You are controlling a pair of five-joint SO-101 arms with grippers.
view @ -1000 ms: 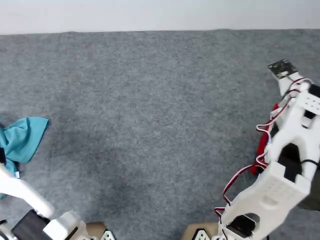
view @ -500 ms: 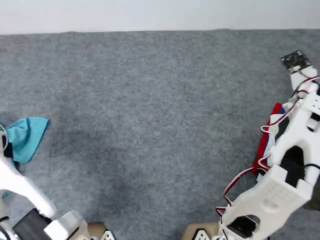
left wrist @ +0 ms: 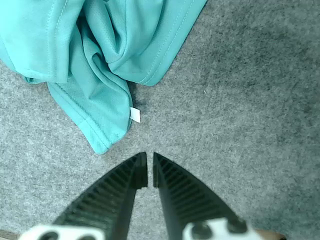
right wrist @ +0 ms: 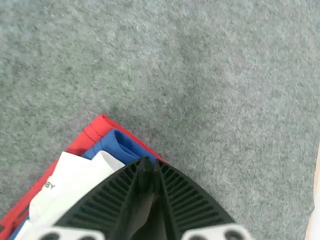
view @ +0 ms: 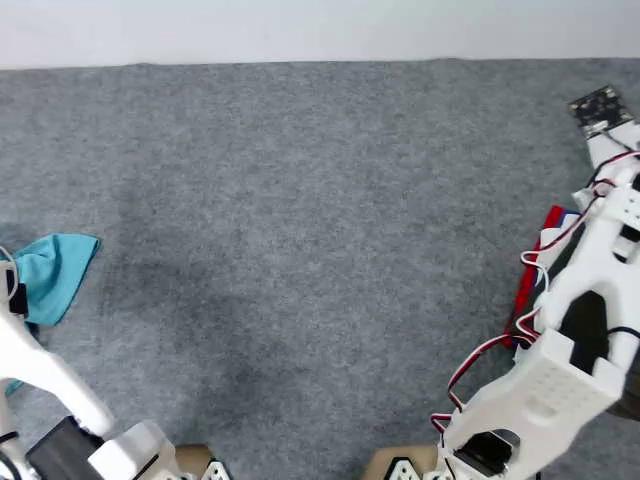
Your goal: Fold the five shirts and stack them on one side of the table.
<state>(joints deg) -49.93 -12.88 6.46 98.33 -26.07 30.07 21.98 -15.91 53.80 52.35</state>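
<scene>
Left gripper (left wrist: pixel 148 172) nearly closed, empty, just beside the crumpled teal shirt (left wrist: pixel 100 55) on the table (view: pixel 320 200), left side. We'd open wide, pinch a hem corner, drag it centre, spread flat. Right gripper (right wrist: pixel 147 172) closed, empty, over the stack (right wrist: pixel 75 175).

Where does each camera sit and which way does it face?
High view: overhead, facing down at the table; left arm and right arm show.
Left wrist view: on that wrist, facing down past the left tool at the teal shirt.
Right wrist view: likewise, past the right tool at the folded stack.
Shared: high view also shows shirt and stack.
</scene>
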